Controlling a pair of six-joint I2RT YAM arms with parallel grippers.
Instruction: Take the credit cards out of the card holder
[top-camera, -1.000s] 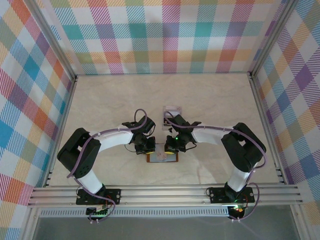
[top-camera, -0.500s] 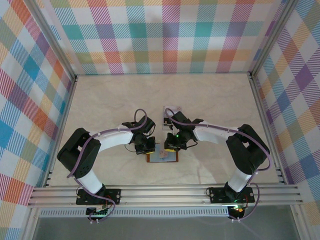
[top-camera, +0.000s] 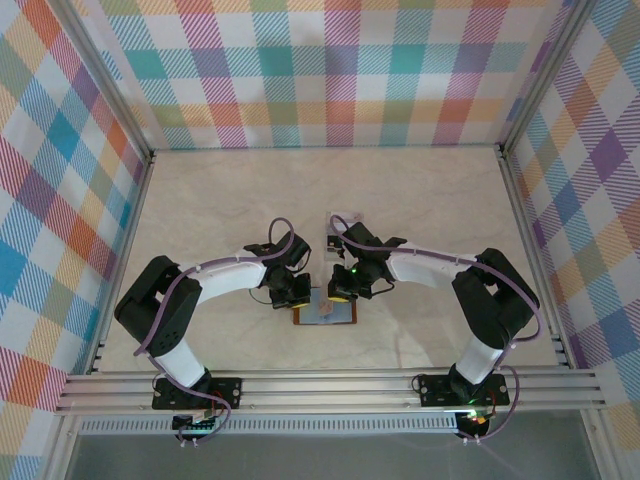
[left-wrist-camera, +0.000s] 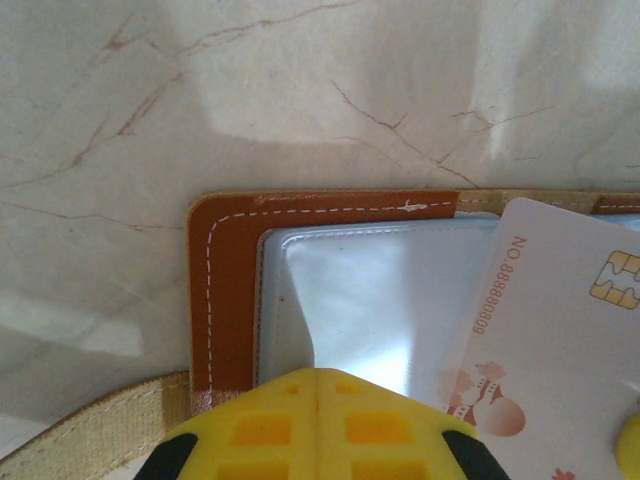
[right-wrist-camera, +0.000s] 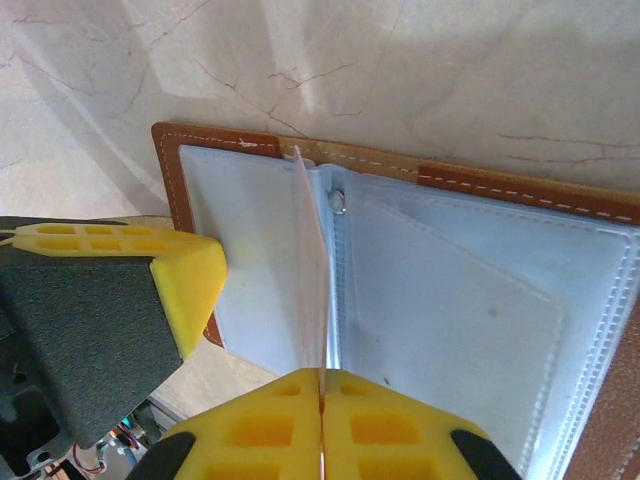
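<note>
Marble-veined tabletop (top-camera: 220, 210) under plaid walls carries the card holder (top-camera: 340, 316), lying open at near centre between both arms. Right tool (right-wrist-camera: 322, 400) is pinched shut on a credit card (right-wrist-camera: 312, 270), which stands on edge straight ahead of it, long axis running along the holder's spine. Left tool (left-wrist-camera: 315, 400), fingers pressed together and gripping nothing, sits on the holder's left leaf. Freeing the card probably calls for a pull upward.
</note>
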